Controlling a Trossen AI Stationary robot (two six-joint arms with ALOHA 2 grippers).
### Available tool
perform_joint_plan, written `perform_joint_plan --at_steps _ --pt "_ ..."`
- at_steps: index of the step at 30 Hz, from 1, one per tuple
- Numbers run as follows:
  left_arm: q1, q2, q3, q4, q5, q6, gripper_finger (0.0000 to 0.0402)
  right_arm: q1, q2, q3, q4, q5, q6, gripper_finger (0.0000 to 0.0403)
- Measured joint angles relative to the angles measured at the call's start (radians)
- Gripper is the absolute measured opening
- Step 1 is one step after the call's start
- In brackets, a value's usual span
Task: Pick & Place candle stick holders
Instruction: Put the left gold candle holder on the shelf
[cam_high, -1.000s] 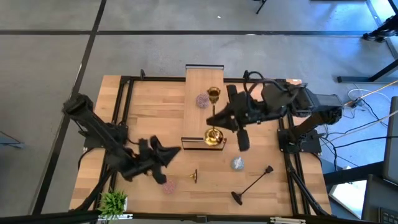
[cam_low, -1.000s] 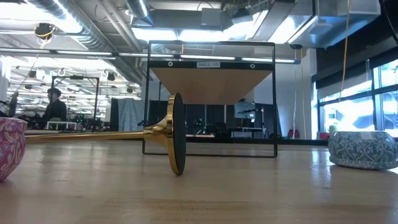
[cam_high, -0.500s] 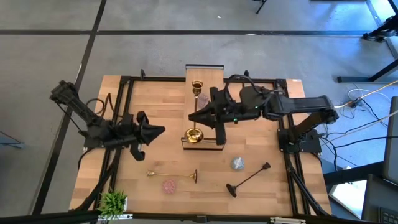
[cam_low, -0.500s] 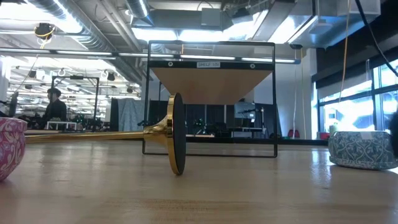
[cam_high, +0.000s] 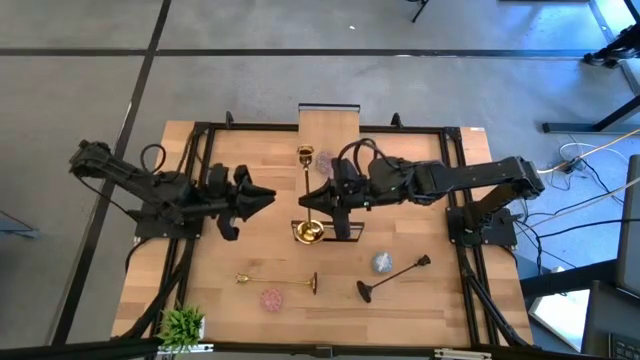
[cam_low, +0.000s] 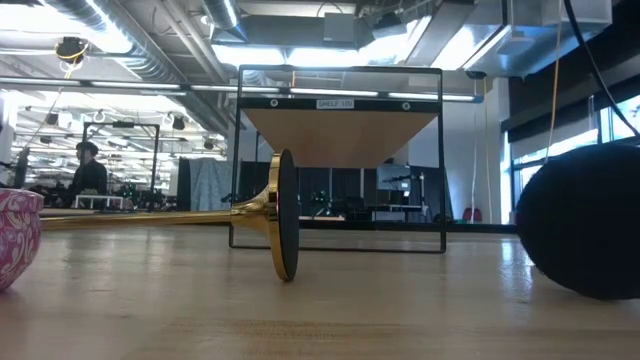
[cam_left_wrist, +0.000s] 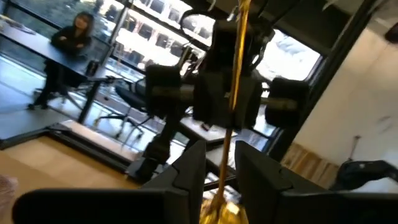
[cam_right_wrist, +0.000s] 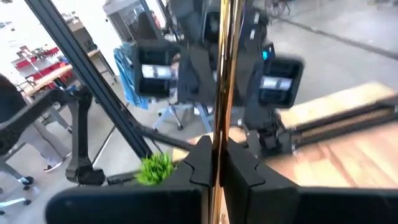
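Nearest the front counter (cam_high: 240, 240) edge, a pink cup (cam_high: 271, 298) and a gold candlestick (cam_high: 278, 281) are lying flat, with a black candlestick (cam_high: 391, 277) and a blue cup (cam_high: 382, 263) to their right. Farther back, at mid-counter, the right gripper (cam_high: 320, 194) is holding its fingers (cam_right_wrist: 241, 165) clamped on a tall gold candlestick (cam_high: 306, 195), while the left gripper (cam_high: 262, 196) is facing it with fingers (cam_left_wrist: 189, 167) apart. Beyond them, a purplish cup (cam_high: 326, 158) is resting on the plank (cam_high: 330, 125). The rack label in the low view is showing too small to read.
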Motion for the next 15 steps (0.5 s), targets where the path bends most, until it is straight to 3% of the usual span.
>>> perform_joint_plan --at_steps 10,15 --pt "0.164 0.167 0.116 0.074 0.283 -0.021 0.0088 -0.003 0.000 -0.017 0.014 0.005 -0.001 0.0016" --pt "0.218 0.239 0.202 0.055 0.345 0.005 0.0088 -0.005 0.000 -0.017 0.012 0.005 -0.012 0.0016"
